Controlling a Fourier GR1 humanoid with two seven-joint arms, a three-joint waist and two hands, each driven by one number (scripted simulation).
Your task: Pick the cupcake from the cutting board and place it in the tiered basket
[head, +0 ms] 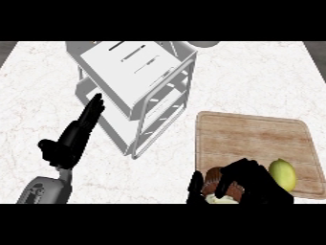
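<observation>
— Cupcake?
— Mostly hidden. My right hand [255, 185] has its fingers [237, 168] curled round the cupcake [211, 179] at the cutting board's [257, 139] near left corner. Only a brown patch and a pale bit below it show. Axis: cannot tell. Wrist cut off at the lower edge.
— Left side?
— Left hand [68, 142] over the worktop [38, 110], fingers straight, holding nothing, tips just beside the tiered basket [140, 81]. Lemon [282, 174] on the board, right of my hand.
</observation>
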